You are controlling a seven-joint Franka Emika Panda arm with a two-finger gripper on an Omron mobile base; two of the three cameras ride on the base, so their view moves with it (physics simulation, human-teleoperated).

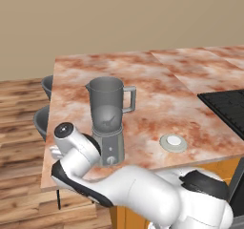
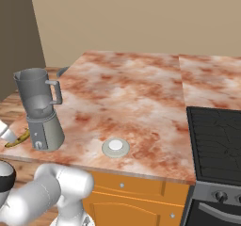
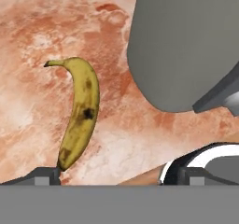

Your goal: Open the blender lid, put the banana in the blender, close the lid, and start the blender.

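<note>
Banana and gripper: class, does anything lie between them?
Nothing visible does. In the hand view the banana lies on bare counter ahead of the open gripper; the blender stands off to one side.

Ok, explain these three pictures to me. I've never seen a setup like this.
It is a rendered kitchen with a white robot arm on a driving base. Two pictures come from cameras on that base, behind the arm to its left and right. The third looks along the gripper, which is open and holds nothing. On the marbled counter stands the blender, its jar open. Its lid lies on the counter apart from it. The banana lies flat beside the blender's base, just ahead of the fingertips. A dark stovetop sits at the right.
</note>
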